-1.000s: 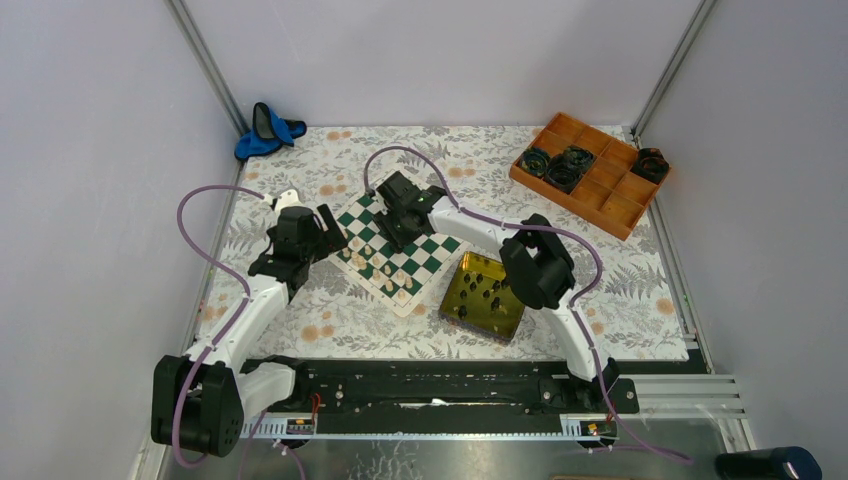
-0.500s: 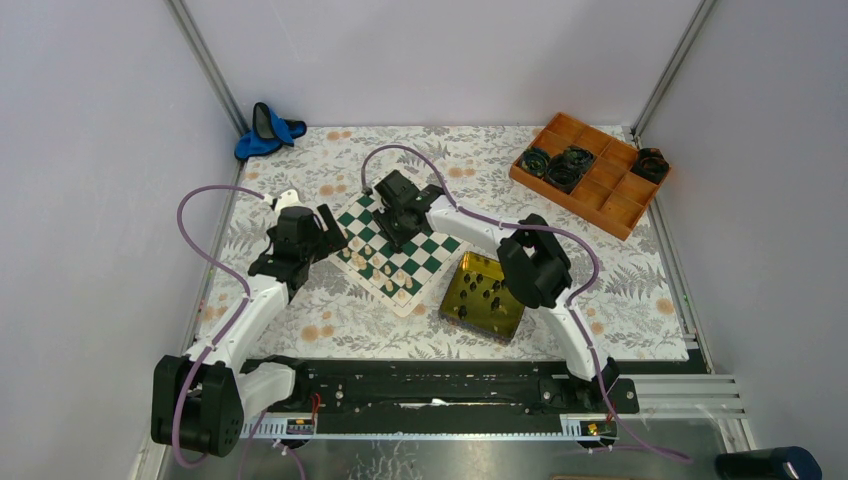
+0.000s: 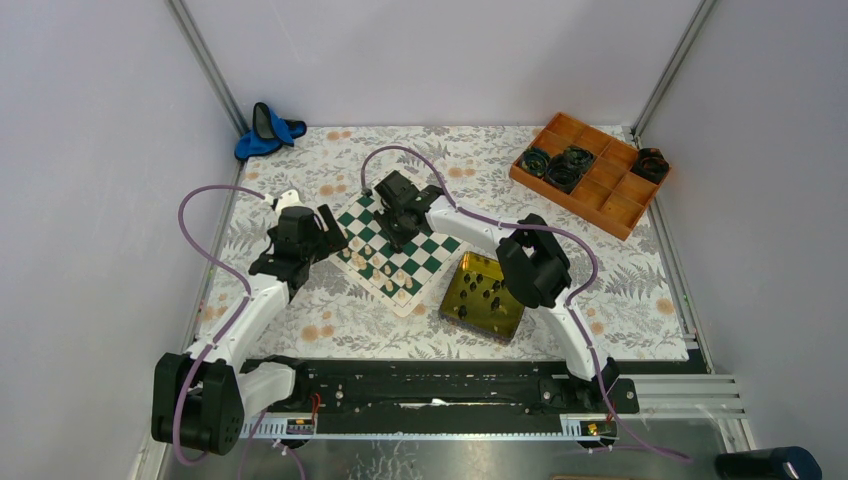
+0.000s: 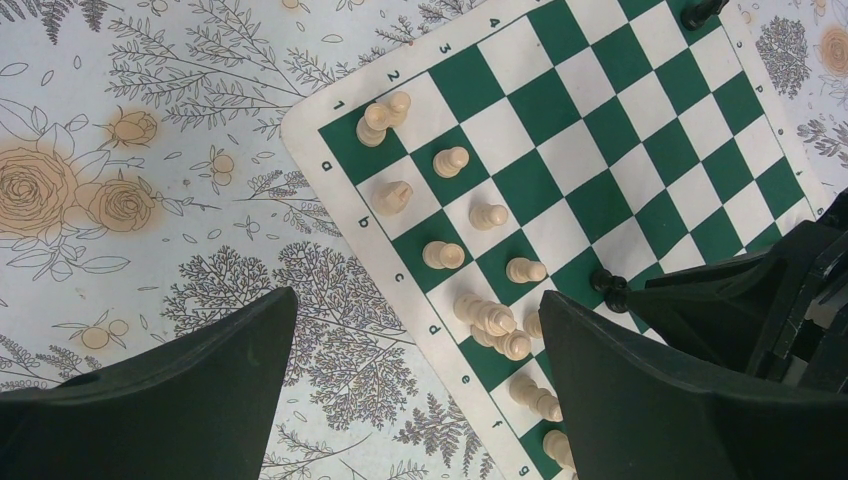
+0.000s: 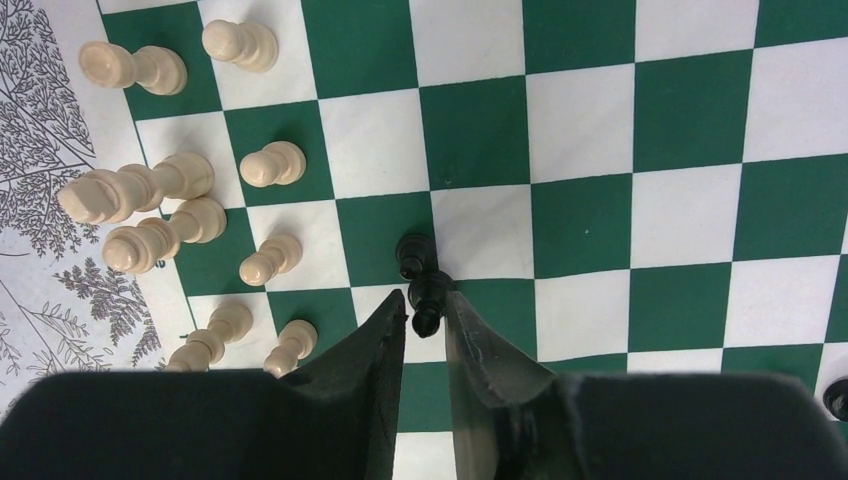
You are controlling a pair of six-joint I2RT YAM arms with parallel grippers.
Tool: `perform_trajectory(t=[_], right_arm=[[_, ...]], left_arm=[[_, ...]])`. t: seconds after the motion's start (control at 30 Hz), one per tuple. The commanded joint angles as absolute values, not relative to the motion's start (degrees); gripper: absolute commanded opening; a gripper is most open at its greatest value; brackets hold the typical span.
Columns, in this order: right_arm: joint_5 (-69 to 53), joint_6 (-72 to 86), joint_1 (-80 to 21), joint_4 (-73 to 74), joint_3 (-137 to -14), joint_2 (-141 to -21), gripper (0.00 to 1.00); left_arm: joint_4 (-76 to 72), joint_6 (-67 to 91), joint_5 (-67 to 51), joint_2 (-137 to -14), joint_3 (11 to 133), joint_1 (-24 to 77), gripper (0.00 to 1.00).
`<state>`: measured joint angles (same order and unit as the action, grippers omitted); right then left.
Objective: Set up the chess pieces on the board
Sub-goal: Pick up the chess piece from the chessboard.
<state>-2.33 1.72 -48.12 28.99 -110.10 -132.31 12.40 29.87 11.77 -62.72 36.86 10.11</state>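
There is one flat square chessboard with dark green and white checks (image 3: 440,245), one yellow-gold square tin tray (image 3: 500,318) and one orange plastic compartment tray (image 3: 605,205). Four black round coiled items (image 3: 563,172) are in view, and one blue-and-black object (image 3: 268,130). The right wrist view shows eight cream-white chess pieces (image 5: 272,163) and three black chess pieces (image 5: 415,255). The black ones in the tin tray are too small to count.
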Motion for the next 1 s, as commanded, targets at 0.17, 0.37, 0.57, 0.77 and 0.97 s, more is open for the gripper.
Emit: perform_trajectory(t=[0.17,0.37,0.57,0.77,0.97], right_arm=[[-2.99,1.12,-48.2,28.23,-110.44,-131.64,0.2],[-2.75,1.21,-48.25,28.26,-109.92,-131.25,0.15],[-2.22,1.19,-48.28,28.18,-109.04,-130.32,0.12],[-1.44,1.23,-48.23,28.46,-108.64,-128.49,0.11],[-0.71,1.15,-48.23,28.77,-108.13,-126.69,0.11]], left_arm=[[9.37,29.44,11.51,-63.1,36.83,10.46,0.99],[9.4,29.27,11.59,-63.02,36.93,10.46,0.99],[9.41,29.09,11.6,-62.84,36.94,10.45,0.99],[9.38,29.16,11.36,-62.67,36.88,10.41,0.99],[9.32,29.27,11.27,-62.49,36.89,10.46,0.99]])
